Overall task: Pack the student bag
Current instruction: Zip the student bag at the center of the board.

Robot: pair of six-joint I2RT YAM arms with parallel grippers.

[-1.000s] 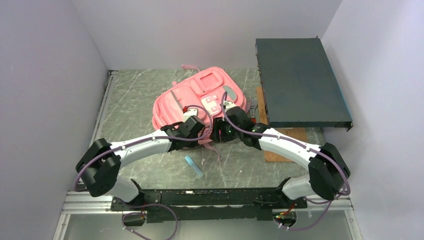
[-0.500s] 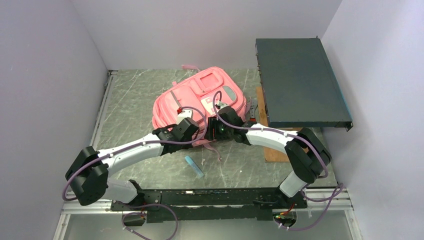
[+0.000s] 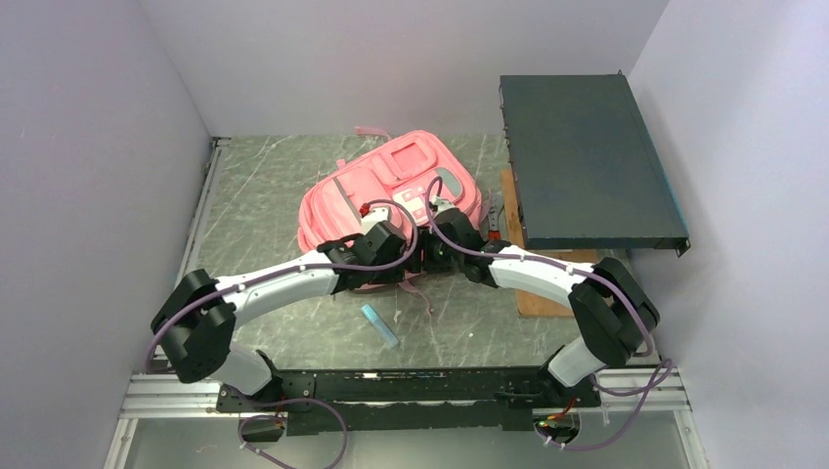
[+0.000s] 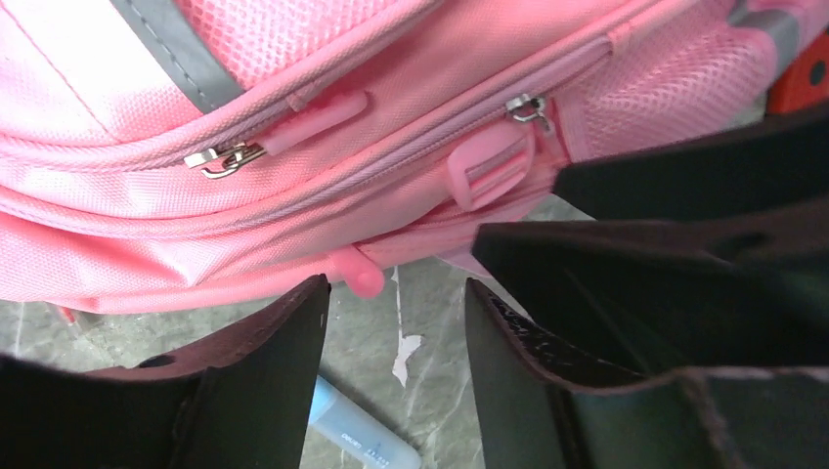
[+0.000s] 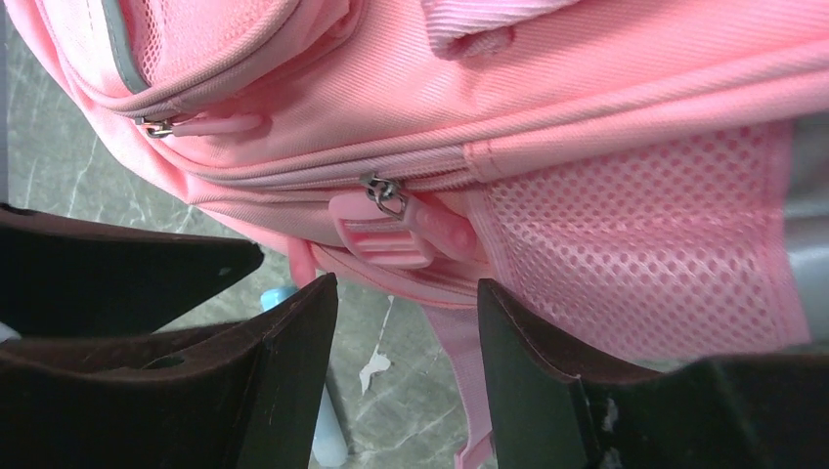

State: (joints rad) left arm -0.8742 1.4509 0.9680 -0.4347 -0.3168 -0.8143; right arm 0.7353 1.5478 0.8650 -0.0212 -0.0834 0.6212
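1. Moved since the earlier frame: left gripper (image 3: 391, 244), slightly, at the near edge of the student bag (image 3: 342, 200), jaws parted after being shut.
2. Bag flat on the marbled table (image 3: 264, 195), centre-back, front pockets up, both grippers at its near edge.
3. Left jaws moderately wide, nothing between; pink zip pull (image 4: 357, 274) just ahead of the gap.
4. Right gripper (image 3: 432, 249) nose to nose with the left, jaws also moderately apart, gripping nothing; metal zip slider (image 5: 384, 191) just beyond the fingertips.
5. Light-blue stick (image 3: 379, 325) on the table, near the bag, apart from it.
6. Dark flat case (image 3: 587, 161) at right, wooden board (image 3: 547, 288) showing from under its near end.
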